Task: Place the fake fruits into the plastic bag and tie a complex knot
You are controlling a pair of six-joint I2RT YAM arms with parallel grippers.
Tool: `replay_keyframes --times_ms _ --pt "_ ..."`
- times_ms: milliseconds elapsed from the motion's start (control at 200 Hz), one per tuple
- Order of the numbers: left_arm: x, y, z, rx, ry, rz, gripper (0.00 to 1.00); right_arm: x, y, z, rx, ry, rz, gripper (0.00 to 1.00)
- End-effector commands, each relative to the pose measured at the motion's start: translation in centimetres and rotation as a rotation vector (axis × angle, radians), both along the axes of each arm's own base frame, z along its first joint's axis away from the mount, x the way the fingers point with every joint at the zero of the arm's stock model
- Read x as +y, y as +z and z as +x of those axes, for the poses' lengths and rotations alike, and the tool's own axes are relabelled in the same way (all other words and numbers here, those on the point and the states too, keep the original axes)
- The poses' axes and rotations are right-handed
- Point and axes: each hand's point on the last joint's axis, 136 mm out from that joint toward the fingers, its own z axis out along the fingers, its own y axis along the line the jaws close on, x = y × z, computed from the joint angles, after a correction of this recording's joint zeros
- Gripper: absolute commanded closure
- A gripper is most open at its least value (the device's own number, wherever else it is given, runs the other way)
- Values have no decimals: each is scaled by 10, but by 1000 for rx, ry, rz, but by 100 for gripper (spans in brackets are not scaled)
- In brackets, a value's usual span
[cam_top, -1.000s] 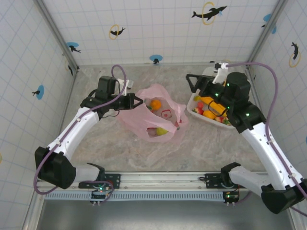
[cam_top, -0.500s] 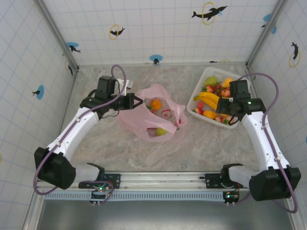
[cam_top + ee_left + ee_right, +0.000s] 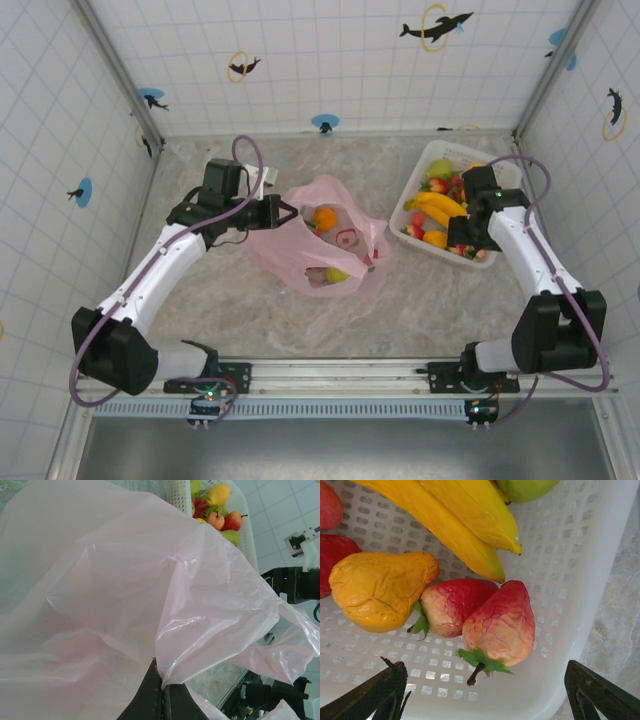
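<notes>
Pink plastic bag [image 3: 300,255] lies mid-counter [image 3: 220,320], mouth spread open, w/ some of the fake fruits inside. An orange [image 3: 324,217] sits at the far side, a red piece [image 3: 347,238] just near of it, and a yellow-green piece [image 3: 338,273] nearest the arms. L gripper [image 3: 285,212] is clamped tight on the bag's far-left rim. In the L wrist view its dark fingers [image 3: 150,695] pinch a fold of the pink film, which billows across most of the frame.

Just R of the bag, a white slatted basket [image 3: 403,205] holds the other fruit: bananas [image 3: 437,205], a green pear [image 3: 438,170] at the far end, and red and orange pieces along the near side. R gripper [image 3: 468,238] hangs over the basket's near-right part, jaws spread wide, nothing in them. R wrist view: two strawberries [image 3: 502,622] lie touching on the basket floor between the fingers. A yellow-orange pear [image 3: 380,590] lies to their left against one of them, and two bananas lie just beyond.
</notes>
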Motion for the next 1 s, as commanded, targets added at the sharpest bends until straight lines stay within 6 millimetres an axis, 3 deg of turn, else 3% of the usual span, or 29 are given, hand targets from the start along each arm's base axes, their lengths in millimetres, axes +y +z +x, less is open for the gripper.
replay_keyframes --times_ms 0,606,841,991 --pt "4 12 0 -39 3 6 100 -2 -17 -5 60 -4 2 16" --pt "5 8 1 -30 8 12 100 -2 -73 -6 168 -23 60 28" --pt "5 8 0 -29 8 14 100 -6 -60 0 114 -32 40 39" --pt "5 8 1 -31 8 12 100 -10 -49 7 75 -30 13 35"
